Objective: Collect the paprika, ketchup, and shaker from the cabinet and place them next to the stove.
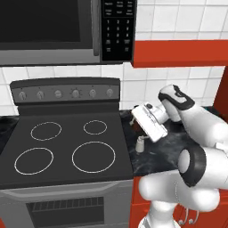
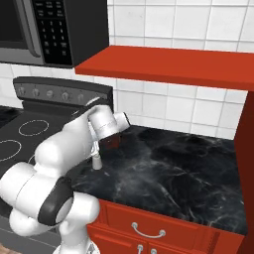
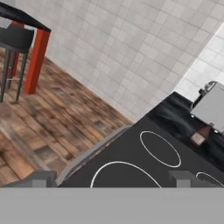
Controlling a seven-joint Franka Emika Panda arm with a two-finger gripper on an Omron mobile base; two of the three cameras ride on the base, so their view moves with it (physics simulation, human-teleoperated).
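Observation:
The shaker (image 1: 140, 144) (image 2: 96, 161), a small light grey cylinder, stands on the black marble counter (image 2: 173, 163) just right of the stove (image 1: 67, 147). Behind it a squat dark-red thing (image 2: 113, 143) (image 1: 133, 126), seemingly the paprika, is mostly hidden under my hand. My gripper (image 1: 132, 119) (image 3: 113, 178) hovers above both, turned sideways towards the cooktop, open with nothing between its fingers. In the hand view a small red-brown bottle (image 3: 200, 135), possibly the ketchup, stands on the counter beyond the stove. The red cabinet (image 2: 163, 64) (image 1: 178, 53) hangs overhead.
A microwave (image 1: 53, 31) hangs above the stove's knob panel (image 1: 67, 93). A grey toaster (image 3: 212, 105) sits beside the red-brown bottle. Red base drawers with silver handles (image 2: 148, 230) run under the counter. A tall red panel (image 2: 246, 149) bounds the counter on the right.

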